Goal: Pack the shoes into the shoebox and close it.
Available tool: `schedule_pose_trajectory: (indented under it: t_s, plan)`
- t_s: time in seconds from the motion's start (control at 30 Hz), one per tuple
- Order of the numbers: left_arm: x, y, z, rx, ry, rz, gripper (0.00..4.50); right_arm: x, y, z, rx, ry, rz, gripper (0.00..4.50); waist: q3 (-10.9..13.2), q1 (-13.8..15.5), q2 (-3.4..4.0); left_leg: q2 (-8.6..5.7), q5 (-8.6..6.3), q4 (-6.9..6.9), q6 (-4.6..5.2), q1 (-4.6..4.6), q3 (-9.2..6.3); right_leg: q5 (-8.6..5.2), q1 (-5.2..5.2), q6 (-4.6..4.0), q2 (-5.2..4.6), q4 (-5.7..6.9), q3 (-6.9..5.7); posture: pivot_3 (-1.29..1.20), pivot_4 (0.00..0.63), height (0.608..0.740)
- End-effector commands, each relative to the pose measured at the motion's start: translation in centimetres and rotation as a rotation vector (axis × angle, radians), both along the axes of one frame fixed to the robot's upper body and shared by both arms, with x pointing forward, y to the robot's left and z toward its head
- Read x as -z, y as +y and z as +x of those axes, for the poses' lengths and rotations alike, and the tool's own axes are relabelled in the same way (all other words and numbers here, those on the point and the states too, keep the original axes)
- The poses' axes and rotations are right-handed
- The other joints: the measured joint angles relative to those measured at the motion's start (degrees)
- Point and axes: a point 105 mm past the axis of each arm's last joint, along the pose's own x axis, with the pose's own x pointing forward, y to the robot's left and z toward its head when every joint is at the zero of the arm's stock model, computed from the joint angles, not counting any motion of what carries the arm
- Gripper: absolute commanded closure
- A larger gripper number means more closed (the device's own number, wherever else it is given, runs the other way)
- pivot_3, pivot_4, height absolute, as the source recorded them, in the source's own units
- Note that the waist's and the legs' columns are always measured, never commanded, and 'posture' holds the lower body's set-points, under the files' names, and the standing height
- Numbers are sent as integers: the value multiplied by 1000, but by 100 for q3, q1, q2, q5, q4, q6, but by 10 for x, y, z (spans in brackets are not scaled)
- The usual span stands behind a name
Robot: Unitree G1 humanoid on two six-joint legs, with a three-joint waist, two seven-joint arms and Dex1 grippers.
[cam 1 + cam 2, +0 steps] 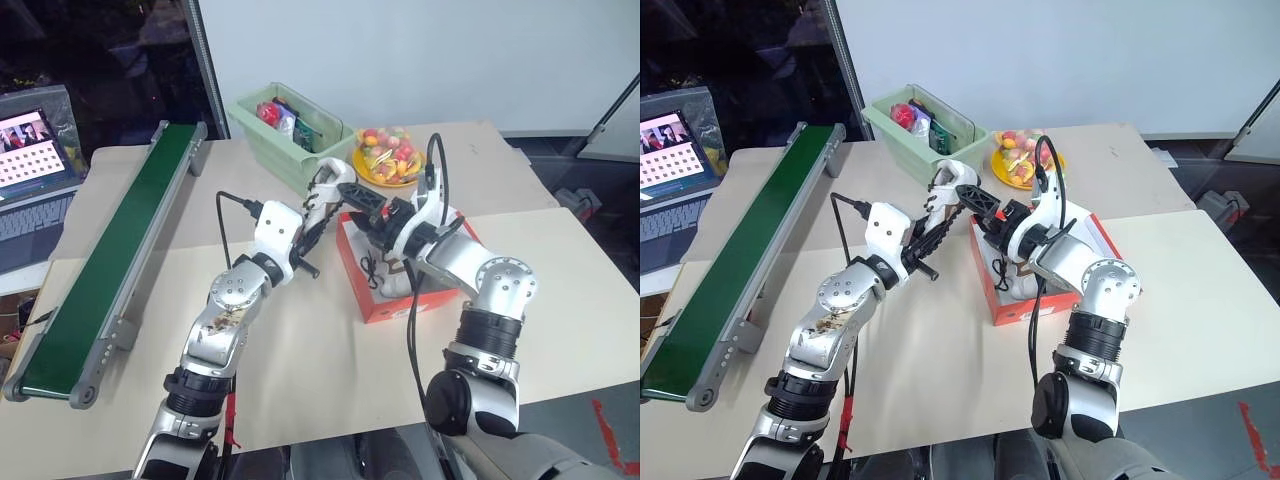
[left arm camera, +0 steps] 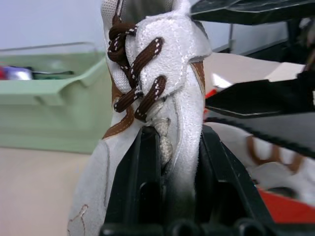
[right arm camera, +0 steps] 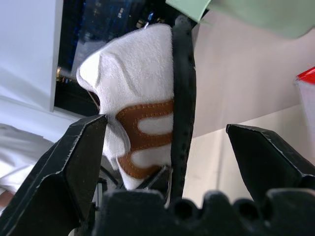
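My left gripper [image 2: 179,164] is shut on a white shoe [image 2: 162,73] with dark laces and brown trim, holding it in the air by the left end of the shoebox [image 1: 395,308]. The same shoe [image 1: 335,180] hangs just in front of the green bin. From the right, my right gripper [image 3: 170,147] stands open, its fingers [image 3: 74,162] either side of the shoe's heel [image 3: 133,98] and black sole. The red-orange box lies open, partly hidden by my right arm. A second shoe [image 2: 266,157] lies inside it.
A pale green bin [image 1: 290,150] with packets stands behind the held shoe. A yellow bowl of coloured sweets [image 1: 385,155] sits beside it. A green conveyor belt [image 1: 110,270] runs along the left, with a laptop [image 1: 30,150] at the far left.
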Motion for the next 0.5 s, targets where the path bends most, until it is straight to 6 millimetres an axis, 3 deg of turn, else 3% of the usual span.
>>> schedule_pose_trajectory:
  t_s: [0.03, 0.17, 0.43, 0.5]
  plan:
    - [-37, -21, -14, 113, -123, -50, 3679, -8, 10, -1, -30, -23, 6, 0, 0, -5, 2, 0, 0, 1, 0, 1, 0, 0, 0, 0, 1, 0, 0, 0, 150, 740]
    - [-40, -30, -19, 182, -92, -86, 3679, -17, 17, 4, -20, -34, 56, 0, 0, -10, 3, 1, 0, 2, 0, 0, 0, 0, -1, 0, 2, 7, 0, 0, 150, 740]
    - [-35, -30, -18, 175, -83, -65, 3679, -26, 22, 4, 0, -57, 88, 0, 0, 6, 4, 0, 0, 3, 0, -3, -2, 0, -1, 0, 3, 2, 0, 0, 150, 740]
    - [-35, -29, -17, 168, -82, -65, 3701, -28, 22, 4, 7, -62, 87, 518, 0, 3, 5, 1, 0, 2, 1, -2, -2, 0, -2, 0, 2, 2, -1, 0, 150, 740]
